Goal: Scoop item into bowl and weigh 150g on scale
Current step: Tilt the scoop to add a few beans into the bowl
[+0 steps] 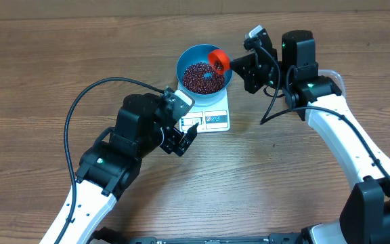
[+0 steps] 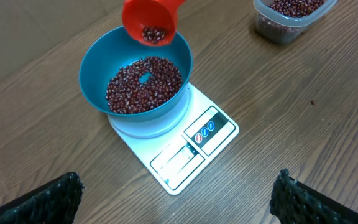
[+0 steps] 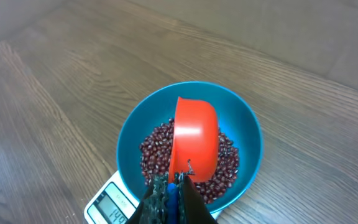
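Observation:
The bright-blue bowl (image 1: 204,68) (image 2: 98,68) (image 3: 247,130) stands on the white scale (image 1: 215,119) (image 2: 185,155) (image 3: 107,205) and holds a heap of dark red-brown beans (image 1: 203,76) (image 2: 145,84) (image 3: 154,152). My right gripper (image 1: 242,64) (image 3: 174,190) is shut on the blue handle of a red scoop (image 1: 219,59) (image 2: 151,22) (image 3: 194,146), which hangs tilted over the bowl with a few beans still inside. My left gripper (image 1: 181,139) (image 2: 179,202) is open and empty, just in front of the scale.
A clear plastic tub (image 2: 291,15) with more beans stands at the far right in the left wrist view, behind the right arm. Wood-grain tabletop (image 1: 46,81) surrounds the scale. Black cables run along both arms.

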`<state>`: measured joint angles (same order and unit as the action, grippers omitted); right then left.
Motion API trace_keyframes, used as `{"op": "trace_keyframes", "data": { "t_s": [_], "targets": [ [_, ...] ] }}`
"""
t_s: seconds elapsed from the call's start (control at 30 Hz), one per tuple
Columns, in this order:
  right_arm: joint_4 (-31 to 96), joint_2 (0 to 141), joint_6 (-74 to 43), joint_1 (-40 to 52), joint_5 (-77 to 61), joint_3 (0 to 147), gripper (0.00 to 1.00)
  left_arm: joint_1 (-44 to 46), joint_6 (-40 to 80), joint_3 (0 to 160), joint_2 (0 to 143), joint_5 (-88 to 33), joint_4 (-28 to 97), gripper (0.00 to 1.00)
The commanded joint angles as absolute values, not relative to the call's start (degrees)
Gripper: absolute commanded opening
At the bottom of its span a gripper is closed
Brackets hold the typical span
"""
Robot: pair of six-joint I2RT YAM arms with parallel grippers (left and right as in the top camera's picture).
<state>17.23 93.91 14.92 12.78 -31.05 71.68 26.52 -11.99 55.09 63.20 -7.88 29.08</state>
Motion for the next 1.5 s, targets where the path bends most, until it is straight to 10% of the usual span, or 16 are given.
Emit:
{"op": "trace_keyframes", "data": {
  "t_s": [0.0,1.47],
  "targets": [
    [17.19,93.36,15.59,13.32,-30.13,72.44,0.03,26.26,-11.14,55.00,63.00,-7.44,28.95,1.00],
    [17.65,93.34,-4.03,13.74,-28.53,72.47,0.04,26.26,-11.14,55.00,63.00,-7.44,28.95,1.00]
  ]
}}
